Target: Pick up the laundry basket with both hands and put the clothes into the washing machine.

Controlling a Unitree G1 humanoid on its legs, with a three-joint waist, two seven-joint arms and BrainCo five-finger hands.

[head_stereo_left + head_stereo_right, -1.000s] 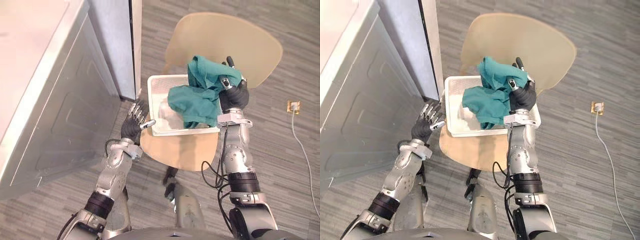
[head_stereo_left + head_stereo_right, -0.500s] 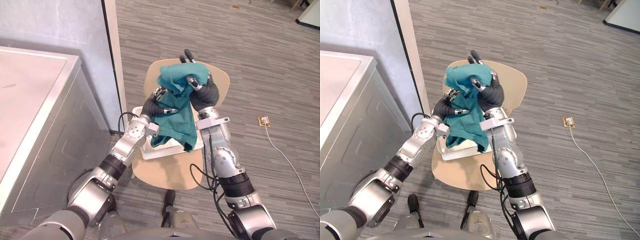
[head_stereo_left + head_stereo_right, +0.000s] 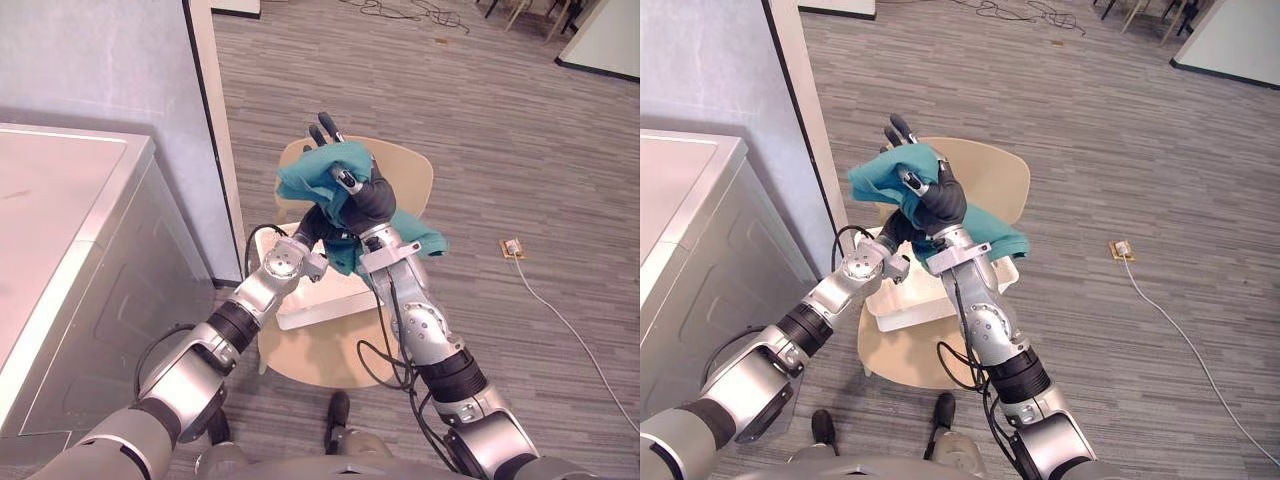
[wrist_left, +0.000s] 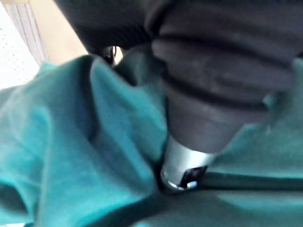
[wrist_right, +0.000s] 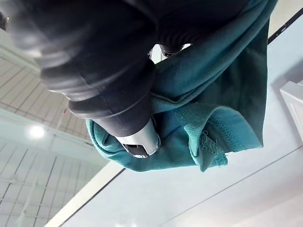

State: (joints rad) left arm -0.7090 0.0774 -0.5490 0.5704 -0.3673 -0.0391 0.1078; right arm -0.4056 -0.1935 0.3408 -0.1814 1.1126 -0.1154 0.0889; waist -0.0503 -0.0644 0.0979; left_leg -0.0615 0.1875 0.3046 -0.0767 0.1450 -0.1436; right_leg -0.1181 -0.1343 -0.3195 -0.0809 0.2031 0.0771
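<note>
My right hand (image 3: pixel 360 198) holds a teal garment (image 3: pixel 318 176) up above the chair, shut on it with the thumb pressed into the cloth; in the right wrist view the garment (image 5: pixel 213 94) wraps round that hand (image 5: pixel 109 71). A loose end of the cloth hangs to the right. My left hand (image 3: pixel 306 231) reaches into the garment from below, buried in the folds (image 4: pixel 71 142). The white laundry basket (image 3: pixel 322 305) rests on the chair seat under both hands; neither hand touches it.
The light wooden chair (image 3: pixel 322 356) stands on the grey plank floor. The grey washing machine (image 3: pixel 60 230) stands to the left, with a wall and a white post (image 3: pixel 212 130) behind it. A floor socket (image 3: pixel 512 247) with a white cable lies to the right.
The camera has tilted up. My right hand has lifted the teal garment out of the basket. My left hand has moved from beside the basket's left rim into the cloth.
</note>
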